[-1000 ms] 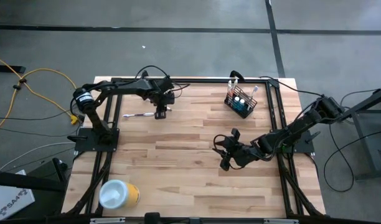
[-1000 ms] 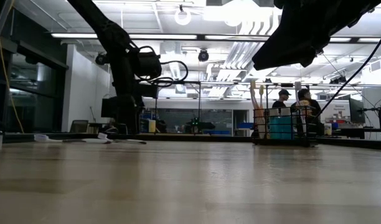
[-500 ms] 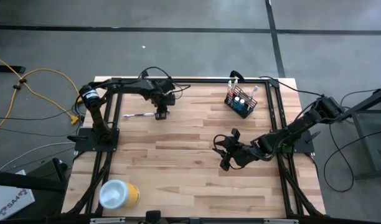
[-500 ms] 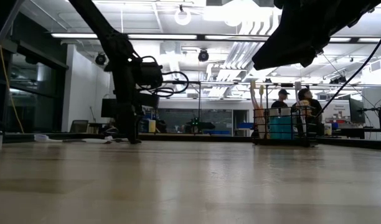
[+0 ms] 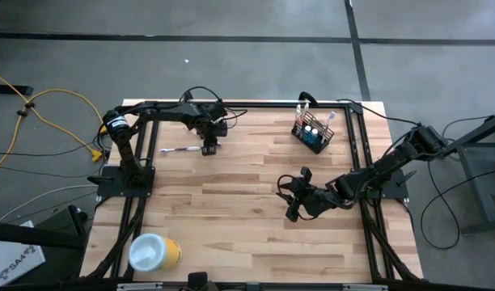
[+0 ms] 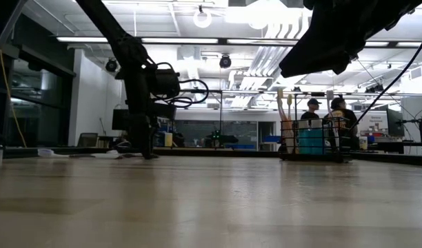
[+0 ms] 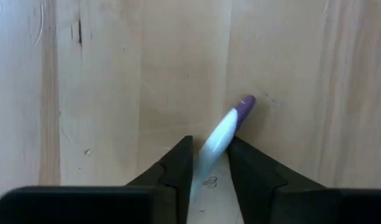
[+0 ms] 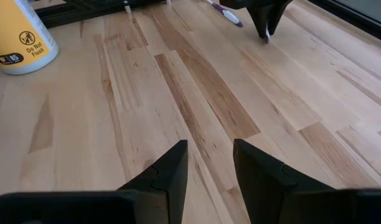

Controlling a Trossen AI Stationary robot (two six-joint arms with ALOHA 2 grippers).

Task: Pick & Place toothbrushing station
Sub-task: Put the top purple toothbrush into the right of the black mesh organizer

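Observation:
The black wire-mesh holder (image 5: 312, 134) stands at the table's far right with pale toothbrushes and two blue tubes upright in it; it also shows in the low view (image 6: 314, 141). Two white toothbrushes with purple ends lie flat on the table at the far left. My left gripper (image 5: 208, 149) stands on the table over one of them, fingers down, closing on it (image 7: 210, 142). My right gripper (image 5: 290, 202) hovers right of the table's middle, open and empty (image 8: 209, 146). My left gripper has the toothbrush's handle (image 7: 216, 138) between its two fingers, a short way back from the purple end (image 7: 245, 102). The fingers come from above, pointing down, and lie across the brush. The brush lies on the table, its purple end sticking out past the fingers.
A yellow cylinder with a white top (image 5: 154, 252) lies at the near left corner and shows in the right wrist view (image 8: 19, 31). Black frame rails (image 5: 247, 104) run along the table's edges. People sit in the room behind (image 6: 328, 110).
My left gripper has gone down onto the table at one of the toothbrushes, shifting slightly away from the table's left edge, and has stayed there for the last half second. The toothbrush lies where it was.

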